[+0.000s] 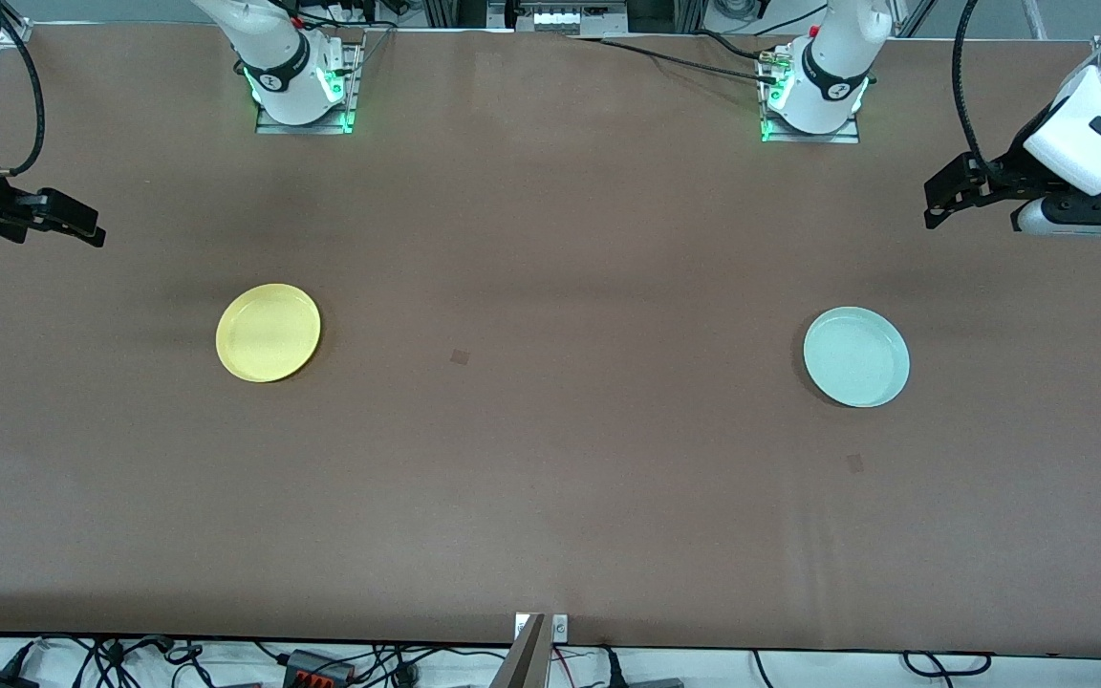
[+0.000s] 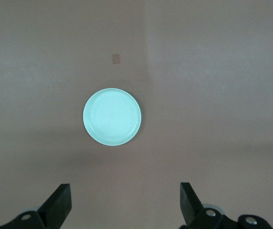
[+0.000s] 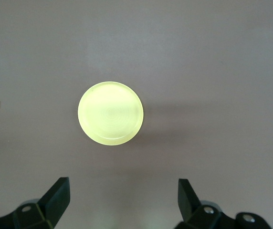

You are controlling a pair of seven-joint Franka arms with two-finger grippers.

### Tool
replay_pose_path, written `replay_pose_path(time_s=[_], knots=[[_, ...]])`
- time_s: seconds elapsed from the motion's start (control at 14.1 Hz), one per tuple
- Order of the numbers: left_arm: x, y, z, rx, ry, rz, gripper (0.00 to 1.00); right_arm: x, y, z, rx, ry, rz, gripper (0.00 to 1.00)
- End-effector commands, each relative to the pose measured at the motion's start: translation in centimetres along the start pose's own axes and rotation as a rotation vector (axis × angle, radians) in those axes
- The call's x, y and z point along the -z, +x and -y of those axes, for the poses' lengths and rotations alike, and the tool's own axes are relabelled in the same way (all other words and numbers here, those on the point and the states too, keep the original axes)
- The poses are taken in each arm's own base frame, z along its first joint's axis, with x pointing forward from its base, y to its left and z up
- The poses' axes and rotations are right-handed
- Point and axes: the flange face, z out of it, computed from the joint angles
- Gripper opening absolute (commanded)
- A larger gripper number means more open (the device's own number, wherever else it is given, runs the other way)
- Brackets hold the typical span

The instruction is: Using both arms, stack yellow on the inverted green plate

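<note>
Two plates lie well apart on the brown desk (image 1: 550, 497), and we see both with the rim upward. We find the yellow plate (image 1: 269, 333) toward the right arm's end and the green plate (image 1: 856, 356) toward the left arm's end. Between them the desk carries only a small dark mark (image 1: 460, 357), and a second mark (image 1: 854, 463) lies nearer to the front camera than the green plate. The left tool (image 2: 124, 202) hangs above the desk near the green plate, fingers wide apart, holding nothing. The right tool (image 3: 122, 200) hangs near the yellow plate, equally wide and unloaded. Nothing touches either plate.
</note>
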Motion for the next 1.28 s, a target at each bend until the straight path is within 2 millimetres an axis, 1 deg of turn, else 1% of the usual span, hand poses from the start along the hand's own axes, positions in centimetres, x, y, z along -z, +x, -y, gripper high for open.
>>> replay_pose_path(time_s=[0.0,0.14,0.28,0.43,0.64,0.78,1.14,1.21], knots=[[0.8,-0.2,0.0,0.000,0.015,0.000,1.00,0.0,-0.5,-0.5,-0.008,-0.009,0.006,1.00],[0.8,-0.2,0.0,0.000,0.015,0.000,1.00,0.1,-0.5,-0.4,-0.006,-0.011,0.003,1.00],[0.8,-0.2,0.0,0.000,0.015,-0.001,1.00,-0.2,0.0,-0.4,0.007,-0.006,0.003,1.00],[0.8,-0.2,0.0,-0.005,0.015,0.000,1.00,0.1,0.1,-0.3,0.007,-0.003,-0.008,1.00],[0.7,-0.2,0.0,-0.009,0.017,0.000,1.00,0.4,0.1,-0.9,0.001,-0.013,-0.015,1.00],[0.7,-0.1,0.0,-0.011,0.016,-0.002,1.00,0.5,0.8,-0.9,0.001,-0.016,-0.019,1.00],[0.5,0.3,0.3,-0.012,0.010,-0.007,1.00,-0.1,1.5,0.0,0.013,-0.004,-0.014,1.00],[0.6,0.7,0.1,-0.017,0.012,-0.012,1.00,-0.7,1.8,0.3,0.018,-0.004,-0.002,1.00]])
